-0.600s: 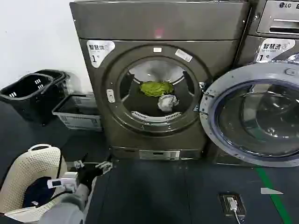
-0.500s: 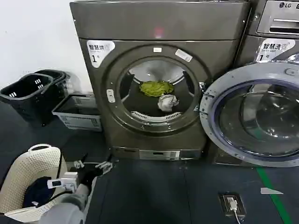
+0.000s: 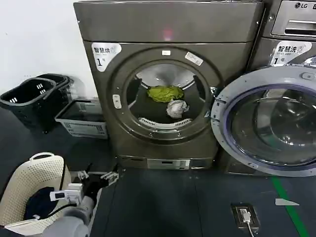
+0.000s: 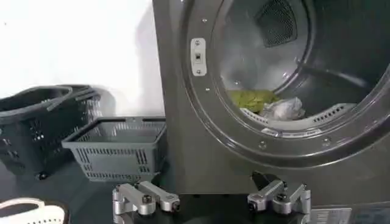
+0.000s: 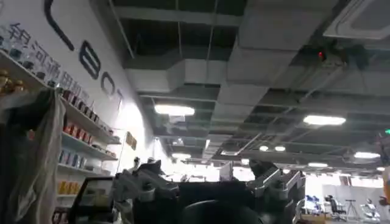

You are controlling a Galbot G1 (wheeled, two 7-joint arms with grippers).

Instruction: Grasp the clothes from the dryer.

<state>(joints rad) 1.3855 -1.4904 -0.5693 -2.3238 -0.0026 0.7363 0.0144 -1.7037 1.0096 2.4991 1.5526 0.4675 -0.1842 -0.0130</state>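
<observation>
The dryer [image 3: 168, 29] stands straight ahead with its round door [image 3: 266, 123] swung open to the right. Inside the drum lie the clothes: a lime-green bundle [image 3: 165, 93] at the back and a smaller white-grey bundle [image 3: 177, 108] in front of it. My left gripper [image 3: 97, 176] hangs low over the dark floor, right by the machine's lower left corner, open and empty. The left wrist view shows the same gripper [image 4: 212, 206] below the porthole, with the green bundle [image 4: 253, 99] and the white-grey bundle [image 4: 284, 109] above it. My right gripper [image 5: 207, 178] points up at a ceiling, open and holding nothing.
A white laundry basket [image 3: 19, 185] holding dark navy cloth sits beside my left arm. A grey basket [image 3: 81, 118] and black baskets [image 3: 32, 96] stand left of the dryer. An LG machine [image 3: 294, 19] stands to the right. A floor socket [image 3: 245, 216] lies ahead on the right.
My left arm has shifted only very slightly near the floor. The clothes and the door are as before.
</observation>
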